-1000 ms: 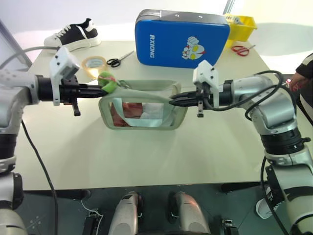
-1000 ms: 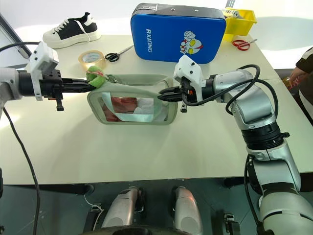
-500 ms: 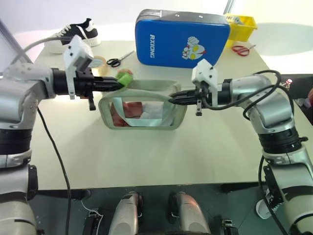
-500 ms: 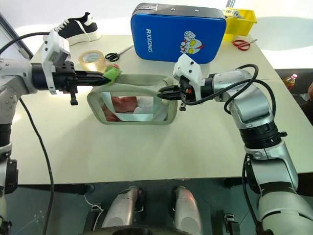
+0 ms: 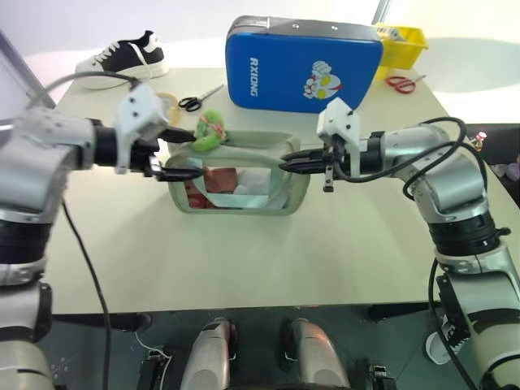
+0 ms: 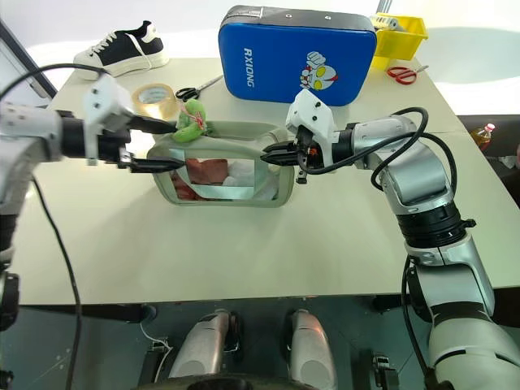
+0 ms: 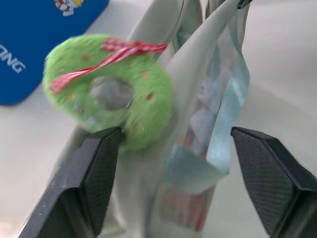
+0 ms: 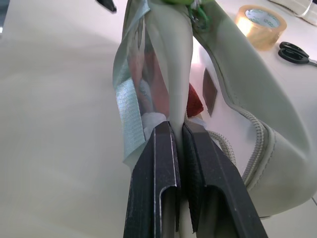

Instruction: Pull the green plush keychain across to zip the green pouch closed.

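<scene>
The green pouch stands between my two grippers on the table, its clear window showing red and white contents. The green plush keychain sits on the pouch's top edge near its left end, free of any finger. My left gripper is open, its fingers spread on either side of the pouch's left end just below the keychain. My right gripper is shut on the pouch's right edge.
A blue hard case stands behind the pouch. A tape roll and black scissors lie at the back left, with a black and white shoe beyond. A yellow bin and red scissors sit at the back right.
My left gripper carried the keychain rightward along the pouch's top, then opened and let it go. The right gripper has kept its hold and place.
</scene>
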